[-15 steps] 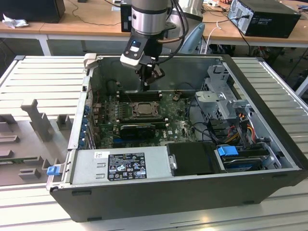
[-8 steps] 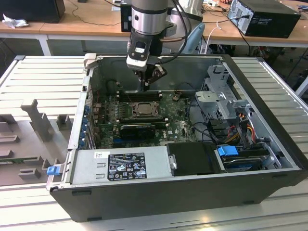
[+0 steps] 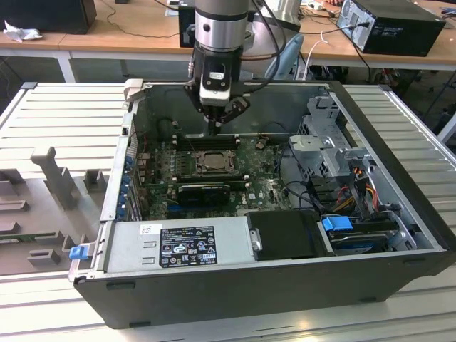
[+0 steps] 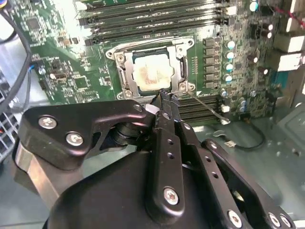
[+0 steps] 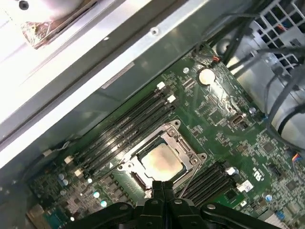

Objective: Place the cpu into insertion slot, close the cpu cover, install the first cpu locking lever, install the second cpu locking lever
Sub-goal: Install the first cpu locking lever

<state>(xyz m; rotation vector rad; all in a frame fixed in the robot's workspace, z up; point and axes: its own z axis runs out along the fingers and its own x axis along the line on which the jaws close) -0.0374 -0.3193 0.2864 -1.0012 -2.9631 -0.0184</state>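
While the gripper (image 3: 215, 128) hangs mid-frame in the exterior view w/ fingers pressed together, the cpu (image 3: 211, 163) lies just below it.
Cpu: pale silvery-beige square, smudged top, flat in the window of the cpu cover (image 4: 183, 71), on green mobo (image 3: 267, 184), frame centre.

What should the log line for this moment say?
cpu: flat in the cover's window | cpu cover: down, framing the cpu | gripper: fingers shut, tips at the cover's edge | held: nothing seen
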